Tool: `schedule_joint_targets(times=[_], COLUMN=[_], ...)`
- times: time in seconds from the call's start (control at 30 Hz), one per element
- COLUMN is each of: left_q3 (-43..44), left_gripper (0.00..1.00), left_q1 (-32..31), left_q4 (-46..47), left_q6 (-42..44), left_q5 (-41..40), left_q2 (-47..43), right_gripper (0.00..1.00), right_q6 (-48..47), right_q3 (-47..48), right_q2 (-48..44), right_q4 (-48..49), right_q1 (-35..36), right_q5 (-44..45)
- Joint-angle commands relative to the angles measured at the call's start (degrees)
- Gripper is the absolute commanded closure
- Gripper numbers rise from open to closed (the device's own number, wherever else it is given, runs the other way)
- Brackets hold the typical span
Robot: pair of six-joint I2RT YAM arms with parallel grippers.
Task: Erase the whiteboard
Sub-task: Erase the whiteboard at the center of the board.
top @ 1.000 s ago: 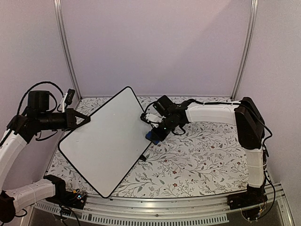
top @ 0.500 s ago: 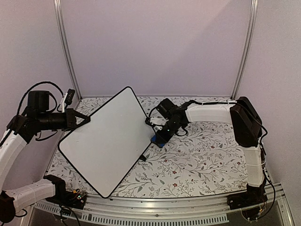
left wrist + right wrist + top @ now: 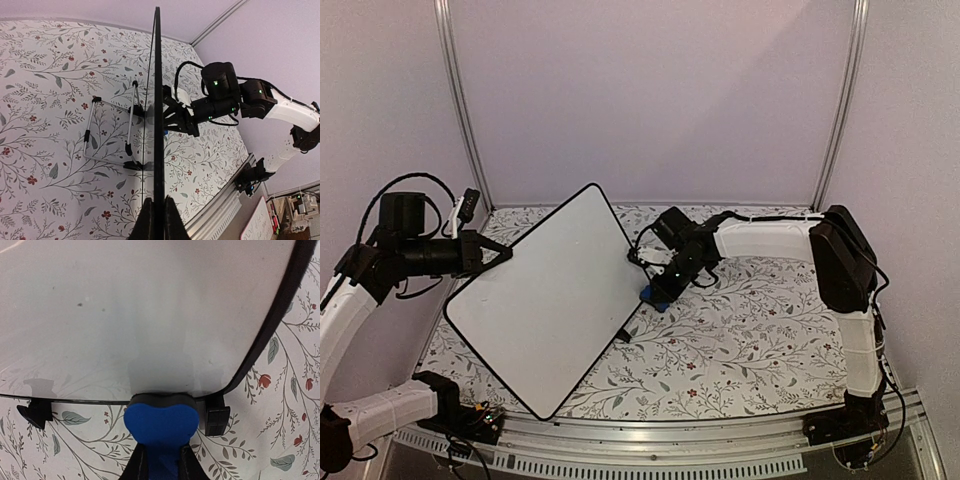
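Whiteboard (image 3: 545, 300), smooth, black-rimmed, pinched by left tool (image 3: 504, 254); right tool (image 3: 660, 288) grips rounded blue eraser (image 3: 160, 422).

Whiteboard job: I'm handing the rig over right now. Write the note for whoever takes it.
Left gripper: jaws shut on the whiteboard at its left edge, board standing tilted.
Right gripper: jaws shut on the blue eraser, at the board's right edge beside a black foot.
Done: the face looks blank, bar faint specks.
Left: probably wipe the specks, then set the eraser down and release.
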Motion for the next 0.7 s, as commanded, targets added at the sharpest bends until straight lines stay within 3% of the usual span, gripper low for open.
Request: schedule_joint_targets(times=[0.0, 0.33, 0.67], left_q3=[0.3, 0.1, 0.7], left_gripper=[1.0, 1.0, 1.0], left_q1=[-0.5, -0.5, -0.5], left_q4=[4.5, 5.3, 9.6], left_q6=[-0.5, -0.5, -1.1], left_q5=[4.4, 4.5, 5.1], left_q2=[-0.6, -0.3, 1.7], right_gripper=[0.91, 0.91, 0.9], right_q6=[-0.5, 0.4, 4.6], right_q3=[3.7, 6.5, 0.6], right_q2=[0.3, -0.9, -13.2], right_q4=[2.6, 4.0, 6.6], right_q1=[0.5, 0.5, 0.0], right_q5=[0.6, 0.9, 6.1])
